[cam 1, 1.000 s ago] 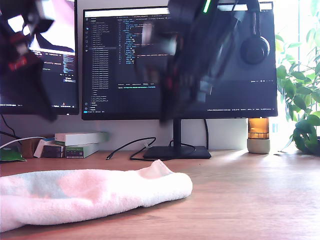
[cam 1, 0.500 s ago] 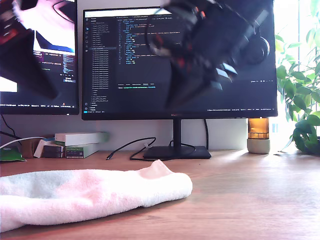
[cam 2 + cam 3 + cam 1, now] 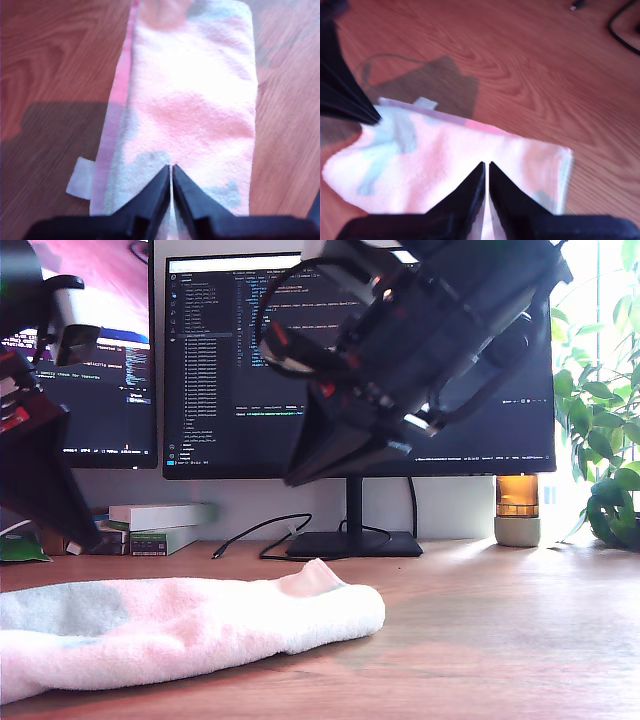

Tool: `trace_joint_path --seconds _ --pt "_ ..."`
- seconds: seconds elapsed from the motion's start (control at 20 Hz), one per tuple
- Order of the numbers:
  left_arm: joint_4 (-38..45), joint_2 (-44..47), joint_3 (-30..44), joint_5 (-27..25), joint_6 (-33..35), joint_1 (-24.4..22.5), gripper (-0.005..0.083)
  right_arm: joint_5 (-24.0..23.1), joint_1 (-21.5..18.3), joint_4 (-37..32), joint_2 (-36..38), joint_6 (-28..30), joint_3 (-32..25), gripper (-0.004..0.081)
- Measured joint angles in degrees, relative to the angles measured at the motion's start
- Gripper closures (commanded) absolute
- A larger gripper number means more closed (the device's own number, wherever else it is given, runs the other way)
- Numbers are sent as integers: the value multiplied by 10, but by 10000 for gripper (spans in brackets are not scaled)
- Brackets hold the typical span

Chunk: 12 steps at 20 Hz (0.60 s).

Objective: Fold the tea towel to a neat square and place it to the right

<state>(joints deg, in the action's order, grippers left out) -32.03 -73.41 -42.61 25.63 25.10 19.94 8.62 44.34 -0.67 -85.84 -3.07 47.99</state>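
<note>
1. The tea towel (image 3: 187, 115) is a long folded strip on the desk (image 3: 530, 65), lying below both pincers.
2. My first gripper (image 3: 171, 176) and my second gripper (image 3: 486, 172) hover above it, jaws pressed together, empty.
3. Next fold probably: open up, drop to one short end, bring it over.

Setting: office or home-office workstation. Wooden counter (image 3: 500, 620); two monitors, one (image 3: 240, 360) showing code, a second (image 3: 100, 370) at the exterior view's left; headphones (image 3: 520, 335); loose cable (image 3: 250, 538); stacked boxes (image 3: 160, 528); leafy houseplant (image 3: 600, 440) by a bright window
</note>
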Motion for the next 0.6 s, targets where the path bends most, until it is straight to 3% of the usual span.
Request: trace_joint_path --seconds 0.25,0.6 --pt "-1 -44 0 -3 0 2 793 5 -10 -2 -66 -1 0 783" --pt "6 -104 0 -83 -26 2 794 43 -45 -17 -129 -3 0 783"
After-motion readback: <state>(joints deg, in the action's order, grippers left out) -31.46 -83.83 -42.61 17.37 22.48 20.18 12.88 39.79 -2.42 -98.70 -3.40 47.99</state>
